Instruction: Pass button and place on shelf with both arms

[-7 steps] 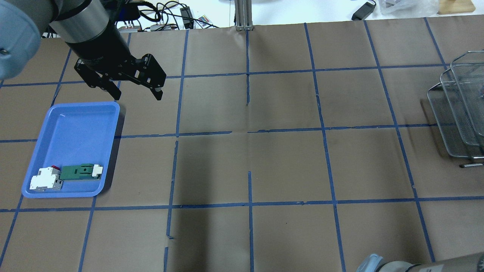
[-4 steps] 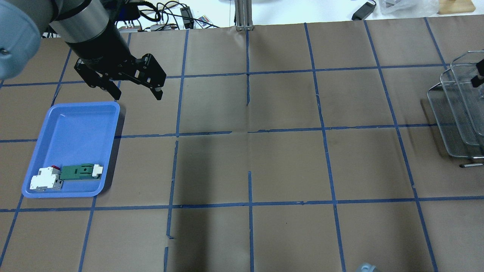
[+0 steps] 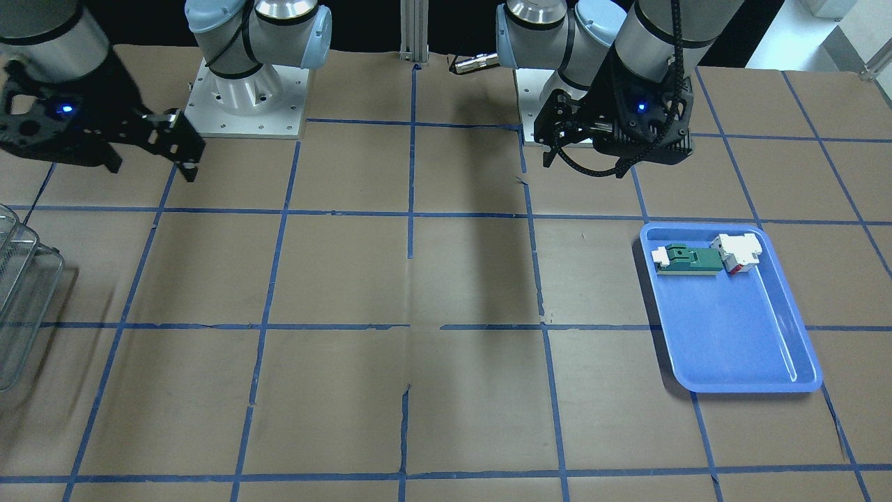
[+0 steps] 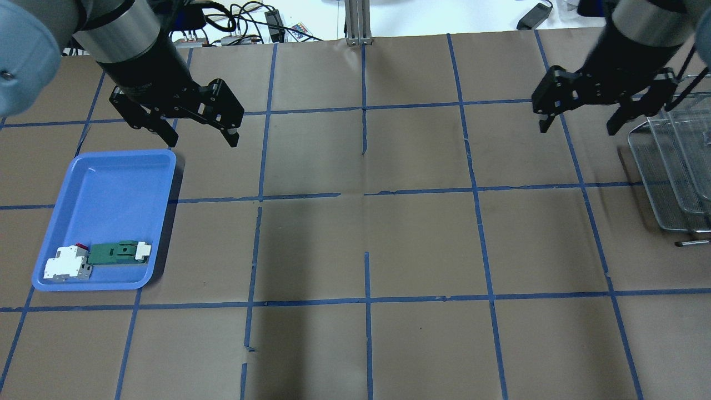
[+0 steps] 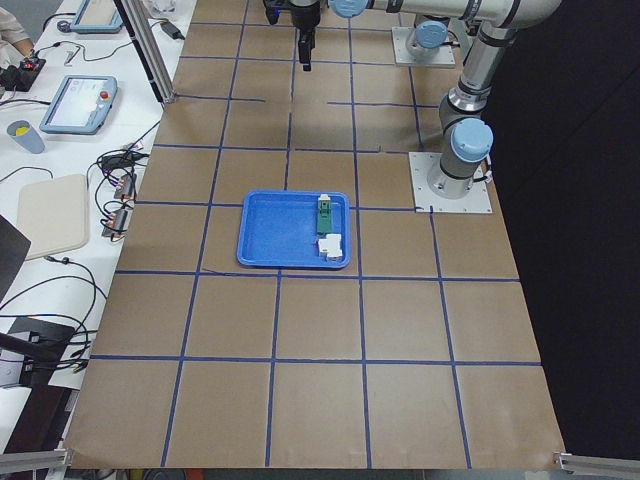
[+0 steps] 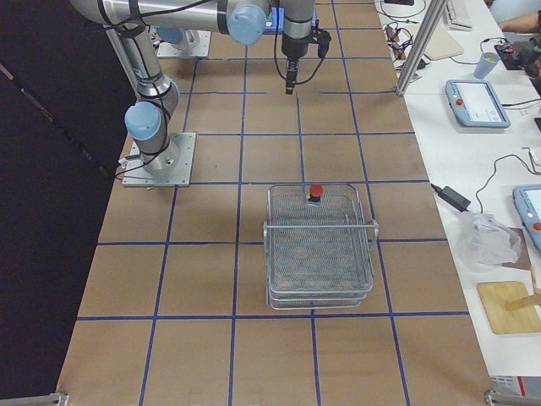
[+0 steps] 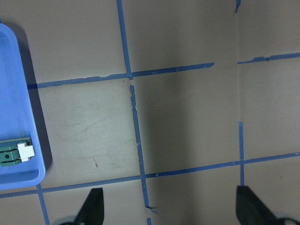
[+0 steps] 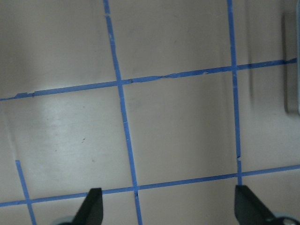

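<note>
Both wide open, right end effector [image 4: 577, 128] hovering just beside the shelf [image 4: 675, 166], left end effector [image 4: 203, 141] well apart from it, button [image 6: 315, 191] sitting inside it.

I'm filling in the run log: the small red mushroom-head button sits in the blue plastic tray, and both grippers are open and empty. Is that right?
Not quite: the small red mushroom-head button sits in the silvery wire-mesh shelf, not the blue plastic tray, as the exterior right view shows. The rest holds: the left gripper and the right gripper are both open and empty.
</note>
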Controlling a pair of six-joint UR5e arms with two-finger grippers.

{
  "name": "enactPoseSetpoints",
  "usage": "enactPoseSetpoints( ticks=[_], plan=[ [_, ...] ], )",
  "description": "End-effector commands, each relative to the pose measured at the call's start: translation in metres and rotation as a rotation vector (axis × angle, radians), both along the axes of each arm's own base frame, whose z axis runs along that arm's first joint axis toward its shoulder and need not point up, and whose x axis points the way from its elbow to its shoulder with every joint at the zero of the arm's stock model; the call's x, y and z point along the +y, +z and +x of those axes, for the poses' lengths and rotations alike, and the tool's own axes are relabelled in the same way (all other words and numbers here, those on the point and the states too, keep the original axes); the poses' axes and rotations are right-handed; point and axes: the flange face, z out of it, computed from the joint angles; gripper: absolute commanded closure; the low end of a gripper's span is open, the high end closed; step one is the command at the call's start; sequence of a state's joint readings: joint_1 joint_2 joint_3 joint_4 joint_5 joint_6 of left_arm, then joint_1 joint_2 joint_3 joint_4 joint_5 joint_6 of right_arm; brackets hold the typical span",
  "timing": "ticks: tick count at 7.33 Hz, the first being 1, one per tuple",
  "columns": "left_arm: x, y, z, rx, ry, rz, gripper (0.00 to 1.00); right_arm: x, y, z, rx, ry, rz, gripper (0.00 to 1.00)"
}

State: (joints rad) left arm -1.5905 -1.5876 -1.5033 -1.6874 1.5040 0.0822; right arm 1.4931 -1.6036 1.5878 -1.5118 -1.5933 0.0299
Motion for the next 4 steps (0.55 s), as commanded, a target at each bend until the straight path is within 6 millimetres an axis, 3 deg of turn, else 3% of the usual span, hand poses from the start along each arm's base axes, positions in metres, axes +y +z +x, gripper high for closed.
enactPoseSetpoints(
  ticks=[1, 2, 4],
  plan=[
    [0.0, 0.001, 0.001, -0.004, 0.0, -0.002, 0.0, 0.042, 0.02, 0.046, -0.005, 0.027, 0.026, 0.0],
    [0.0, 0.001, 0.001, -0.004, 0.0, -0.002, 0.0, 0.059, 0.026, 0.045, -0.009, 0.033, 0.063, 0.0],
    [0.0, 0.001, 0.001, -0.004, 0.0, -0.002, 0.0, 0.062, 0.025, 0.044, -0.023, 0.057, 0.08, 0.0]
  ],
)
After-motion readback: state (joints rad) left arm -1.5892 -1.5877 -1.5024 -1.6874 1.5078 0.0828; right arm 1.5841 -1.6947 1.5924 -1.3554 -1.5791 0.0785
